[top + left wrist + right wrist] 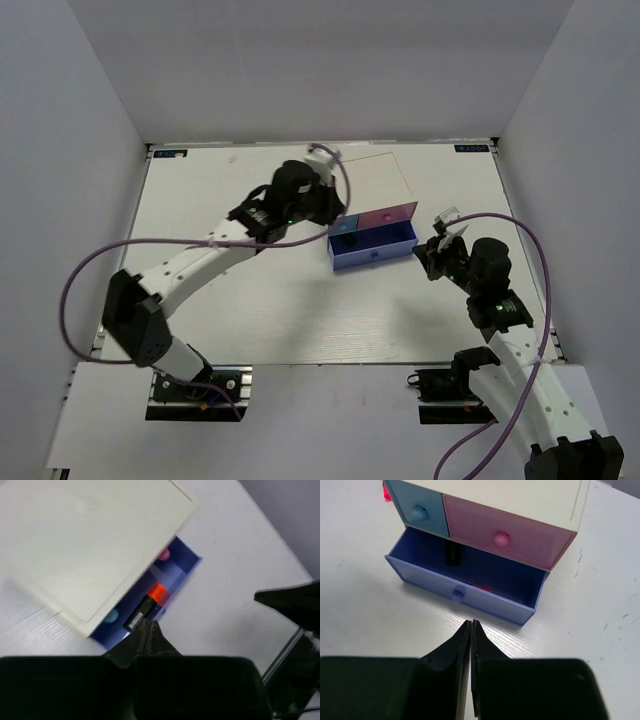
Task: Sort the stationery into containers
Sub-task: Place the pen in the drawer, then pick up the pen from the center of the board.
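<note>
From above, one white-topped box (pixel 365 185) is seen near the middle of the table (pixel 200 300), with its wide blue-purple drawer (pixel 372 250) pulled out toward the arms. Two grippers are counted: the left gripper (pixel 328 208) is held over the box's left front corner, and the right gripper (pixel 440 232) is held just off the drawer's right end, apart from it. Bare tabletop is left on every side of the box, most of it to the left and in front. In the left wrist view the fingers are pressed together with nothing between them. One orange-capped highlighter (pixel 144 609) is seen lying in the open drawer just beyond the tips. Its long axis runs from lower left to upper right, roughly along the drawer's length, with the cap pointing to the upper right. Much of the drawer is hidden under the overhanging white top. In the right wrist view the jaws are likewise shut on nothing, in front of the drawer's front wall. Three fronts are counted, each with one round knob: a light-blue front (pixel 415 500), a pink front (pixel 520 535) and the open lower one. One dark body (pixel 452 555) is seen at the drawer's back, partly under the upper fronts; its direction cannot be told.
</note>
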### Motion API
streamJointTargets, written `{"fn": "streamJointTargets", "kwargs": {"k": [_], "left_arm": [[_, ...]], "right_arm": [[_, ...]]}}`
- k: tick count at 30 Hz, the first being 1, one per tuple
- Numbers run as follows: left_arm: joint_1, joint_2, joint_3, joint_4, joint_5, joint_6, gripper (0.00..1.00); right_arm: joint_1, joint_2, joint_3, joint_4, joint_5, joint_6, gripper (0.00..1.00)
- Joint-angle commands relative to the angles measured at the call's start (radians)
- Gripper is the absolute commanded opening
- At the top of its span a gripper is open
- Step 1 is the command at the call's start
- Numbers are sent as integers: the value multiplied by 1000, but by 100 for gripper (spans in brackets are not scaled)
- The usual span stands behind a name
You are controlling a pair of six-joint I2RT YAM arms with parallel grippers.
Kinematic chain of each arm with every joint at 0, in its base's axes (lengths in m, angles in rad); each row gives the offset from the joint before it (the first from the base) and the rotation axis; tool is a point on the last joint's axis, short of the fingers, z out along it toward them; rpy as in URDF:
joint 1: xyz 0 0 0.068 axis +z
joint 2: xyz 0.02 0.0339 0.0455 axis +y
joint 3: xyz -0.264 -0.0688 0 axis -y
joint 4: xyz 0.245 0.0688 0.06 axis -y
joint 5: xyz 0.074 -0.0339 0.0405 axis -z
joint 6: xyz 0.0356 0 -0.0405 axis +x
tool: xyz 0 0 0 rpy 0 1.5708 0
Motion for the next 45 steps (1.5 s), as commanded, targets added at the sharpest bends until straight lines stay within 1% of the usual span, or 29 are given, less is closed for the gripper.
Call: {"fn": "streamJointTargets", "kwargs": {"k": [1,2,3,4,5,6,8,9,10,11,12,13,14,15,16,18,20,22,26,31,34,35,38,42,45], "left_arm": [[76,-187,-102,19,-250,-319,9],[99,-201,-121,-2,-283,-374,13],[154,-210,-133,-31,-306,-490,20],[185,-210,-144,-103,-327,-550,28],[214,-210,-161,-122,-341,-603,37],[269,-210,-176,-122,-341,-678,42],[311,-210,-202,-122,-353,-735,57],[348,-194,-202,-122,-354,-755,72],[365,-130,-161,-166,-354,-778,78],[382,-129,-124,-206,-354,-792,82],[397,-29,-82,-250,-354,-802,85],[425,33,-28,-299,-341,-803,85],[425,97,105,-426,-341,-803,85],[437,162,176,-491,-341,-803,85],[437,281,301,-546,-352,-793,84],[446,371,391,-637,-361,-774,84],[446,444,459,-653,-361,-763,84],[456,475,500,-696,-373,-754,84],[456,509,496,-746,-393,-767,84],[456,509,441,-719,-393,-757,84],[456,532,440,-710,-393,-747,79],[456,532,440,-710,-393,-747,75],[456,572,468,-710,-393,-747,72],[456,610,517,-732,-384,-747,70],[456,630,517,-733,-393,-747,69]], "right_arm": [[-6,-7,-19,22,-29,2,4],[-7,-6,-19,26,-31,3,4],[-4,-1,-18,28,-33,2,4],[-4,5,-18,31,-36,2,9],[-4,8,-11,34,-36,0,12],[-6,10,-11,34,-36,-3,14],[-7,11,-7,29,-37,-17,18],[-4,11,-5,31,-34,-17,20],[-2,11,-5,31,-34,-21,23],[-6,11,-7,31,-34,-20,26],[-6,11,-8,31,-36,-20,28],[-6,11,-10,31,-36,-18,30],[-4,11,-11,34,-36,-20,34],[-6,8,-10,34,-36,-18,36],[-6,11,-8,34,-33,-18,38],[-4,8,-11,31,-26,-23,40],[-6,8,-14,34,-20,-29,41],[-4,10,-18,35,-11,-29,41],[-4,13,-25,49,-5,-31,42],[-2,17,-37,62,-6,-27,42],[-4,20,-39,68,-6,-26,42],[-4,20,-37,68,-6,-26,42],[-7,22,-36,65,-2,-26,42],[-4,17,-31,60,1,-26,42],[-6,13,-31,58,0,-24,42]]}}
